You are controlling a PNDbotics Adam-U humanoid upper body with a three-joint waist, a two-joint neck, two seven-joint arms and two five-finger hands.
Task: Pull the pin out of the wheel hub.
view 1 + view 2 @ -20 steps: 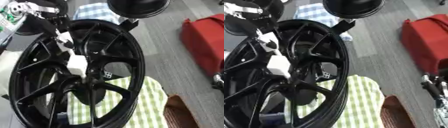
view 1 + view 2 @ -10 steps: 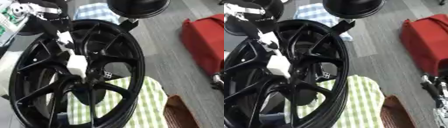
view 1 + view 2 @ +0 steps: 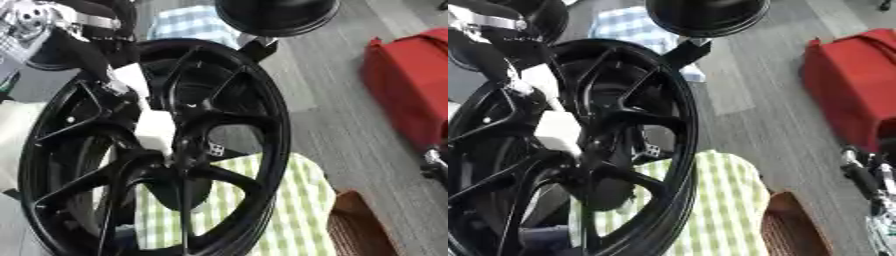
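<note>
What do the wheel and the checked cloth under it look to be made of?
The wheel looks like cast metal with a glossy black paint finish: light glints along its spokes and rim. The cloth seems woven fabric, green and white check, matte and draped softly.

A large black spoked wheel [image 3: 157,150] stands upright and fills the left half of the view, its hub [image 3: 179,162] a little below the middle. The robot's left arm comes in from eleven o'clock, and the white head of a pin shows between the spokes just above the hub; the hand's fingers cannot be made out. A green-checked cloth [image 3: 289,210] lies at five o'clock behind the rim. A red bag [image 3: 407,85] sits at three o'clock on the grey floor [image 3: 341,135].
</note>
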